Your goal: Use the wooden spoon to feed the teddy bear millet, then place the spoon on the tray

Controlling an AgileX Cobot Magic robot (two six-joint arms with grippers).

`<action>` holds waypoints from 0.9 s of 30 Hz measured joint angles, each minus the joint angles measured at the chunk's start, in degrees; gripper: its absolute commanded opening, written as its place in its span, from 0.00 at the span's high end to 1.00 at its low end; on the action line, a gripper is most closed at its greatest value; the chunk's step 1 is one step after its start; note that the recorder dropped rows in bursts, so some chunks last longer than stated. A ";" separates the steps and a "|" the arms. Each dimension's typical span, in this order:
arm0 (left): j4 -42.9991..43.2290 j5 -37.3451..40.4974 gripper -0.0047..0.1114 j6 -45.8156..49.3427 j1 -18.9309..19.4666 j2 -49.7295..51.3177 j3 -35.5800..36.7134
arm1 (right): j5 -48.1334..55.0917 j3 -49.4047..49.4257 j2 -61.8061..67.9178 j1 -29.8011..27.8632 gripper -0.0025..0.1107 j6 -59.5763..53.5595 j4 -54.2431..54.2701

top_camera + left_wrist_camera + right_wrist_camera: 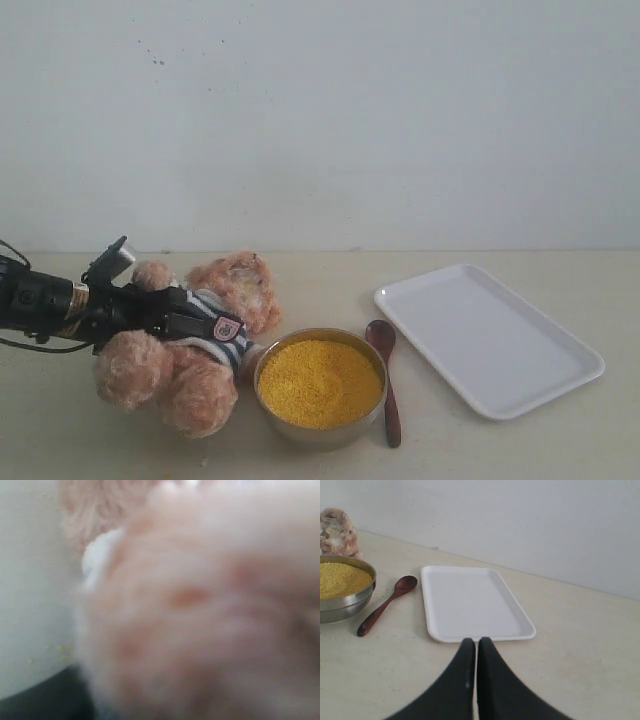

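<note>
Left tool (205, 325) is set across the bear's (235, 285) torso, likely to steady it for feeding; clamped or not cannot be told, fur blocks the wrist view. Right tool (476, 642) is closed, empty, parked short of the tray (470, 605). Spoon (381, 338) not yet picked: lies on worktop (560, 440) between bowl (320, 432) of millet (320, 382) and tray.

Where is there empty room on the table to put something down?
The white rectangular tray is empty inside. Bare beige tabletop lies behind the steel bowl of yellow millet, between the fluffy light-brown teddy bear and the tray, and in front of the tray. Crowded: bear, bowl and dark wooden spoon sit close, left gripper at the bear.
</note>
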 measured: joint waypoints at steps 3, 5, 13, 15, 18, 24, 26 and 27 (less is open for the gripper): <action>1.22 -3.63 0.93 -3.17 0.89 0.09 -1.33 | -0.23 0.00 0.00 0.00 0.97 0.00 0.00; 1.54 -6.72 0.93 -3.74 1.77 0.12 -2.10 | -0.23 0.00 0.00 0.00 0.97 0.00 0.00; 2.39 -15.15 0.93 -8.54 7.25 -5.23 -0.16 | -0.34 0.00 0.00 0.00 0.97 0.00 0.00; 2.39 -15.82 0.93 -8.86 9.22 -9.08 2.12 | -0.34 0.00 0.00 0.00 0.97 0.00 0.00; 2.28 -16.23 0.93 -7.51 11.82 -15.13 6.53 | -0.34 0.00 0.00 0.00 0.97 0.00 0.00; 1.24 -11.16 0.93 -4.77 12.99 -25.04 18.79 | -0.34 0.00 0.00 0.00 0.97 0.00 0.00; -0.95 -9.35 0.93 -3.78 12.99 -26.48 22.23 | -0.34 0.00 0.00 0.00 0.97 0.00 0.00; -2.45 -8.88 0.93 -3.37 12.99 -26.98 23.33 | -0.34 0.00 0.00 0.00 0.97 0.00 0.00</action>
